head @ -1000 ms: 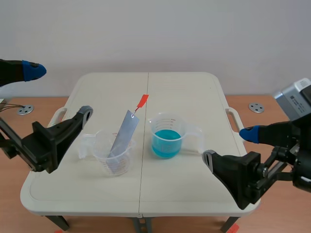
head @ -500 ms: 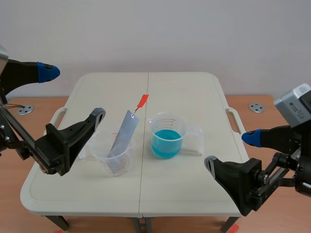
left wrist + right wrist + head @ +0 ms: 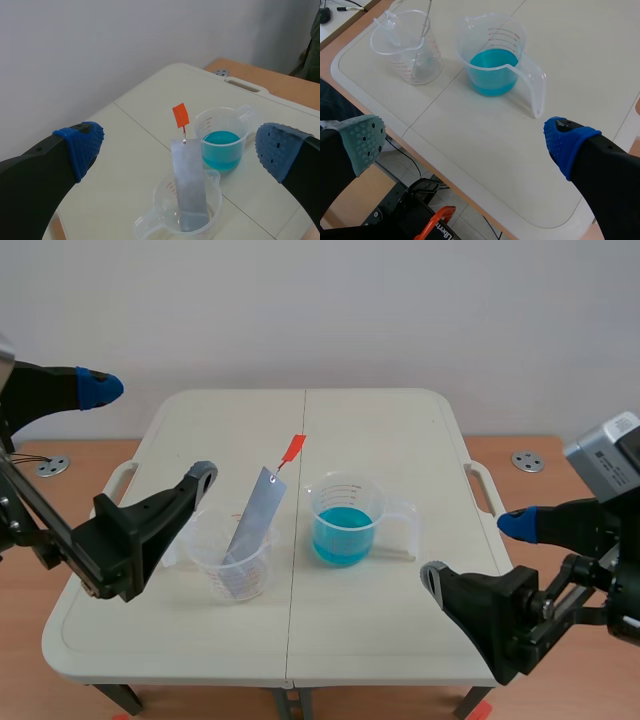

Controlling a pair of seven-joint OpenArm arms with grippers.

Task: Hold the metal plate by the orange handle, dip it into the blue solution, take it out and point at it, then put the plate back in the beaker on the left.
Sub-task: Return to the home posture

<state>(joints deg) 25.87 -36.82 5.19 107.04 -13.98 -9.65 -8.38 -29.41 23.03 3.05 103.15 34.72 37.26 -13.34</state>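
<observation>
Right wrist view: illegible red scales on metal-plate beaker [image 3: 415, 60], blue-solution beaker [image 3: 492, 70]; left tool [image 3: 148, 432], right tool [image 3: 473, 549] apart.

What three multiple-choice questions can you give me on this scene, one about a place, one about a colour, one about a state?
1. Where is the plate?
A. in the clear beaker
B. held in the air
C. lying flat

2. What colour is the plate's handle?
A. green
B. orange
C. black

3. How is the left pincer?
A. shut on the handle
B. shut on nothing
C. open

Answers:
1. A, the plate leans inside the clear beaker.
2. B, the tag at its top end is orange.
3. C, its fingers stand wide apart with nothing between them.
</observation>
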